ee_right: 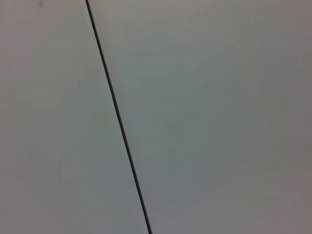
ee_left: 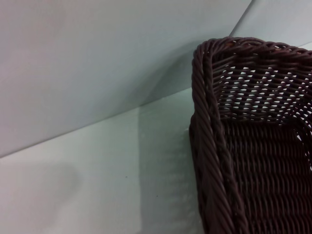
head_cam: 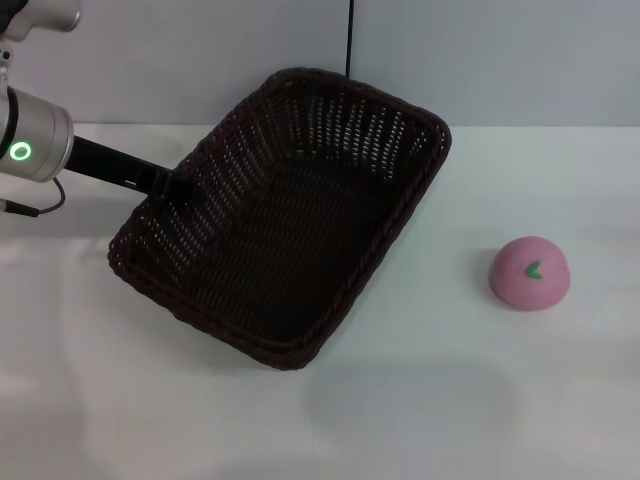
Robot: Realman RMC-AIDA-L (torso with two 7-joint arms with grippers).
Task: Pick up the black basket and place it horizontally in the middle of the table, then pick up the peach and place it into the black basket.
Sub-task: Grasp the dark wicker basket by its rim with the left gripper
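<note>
White worktop (head_cam: 420, 420) fills the head view, with a pale grey wall (head_cam: 500, 60) behind it and a thin dark line (head_cam: 351, 38) running up that wall.

The left tool (head_cam: 168, 190) comes in from the left side on a silver arm (head_cam: 35, 140) with a small green ring light (head_cam: 20, 152). Its black tip sits right at the left long rim of the black basket (head_cam: 290, 220). The tip is dark against the dark weave, so I cannot tell if the tool is clamped on the rim or just touching it.

The basket is big and woven, with holes in its sloped sides and a twisted rim. It sits turned at a slant, one corner pointing to the wall and one corner pointing to the robot. It is a bit left of the middle of the worktop. In the left wrist view, one corner of the basket (ee_left: 253, 146) shows up close, with the white worktop (ee_left: 97, 185) beside it and the wall behind.

The peach (head_cam: 530, 273) lies on the worktop to the right of the basket, well apart from it. It is small, round and pink, with a little green leaf mark.

The right tool does not show in any view. The right wrist view shows only the grey wall (ee_right: 219, 122) and the thin dark line (ee_right: 117, 114).
</note>
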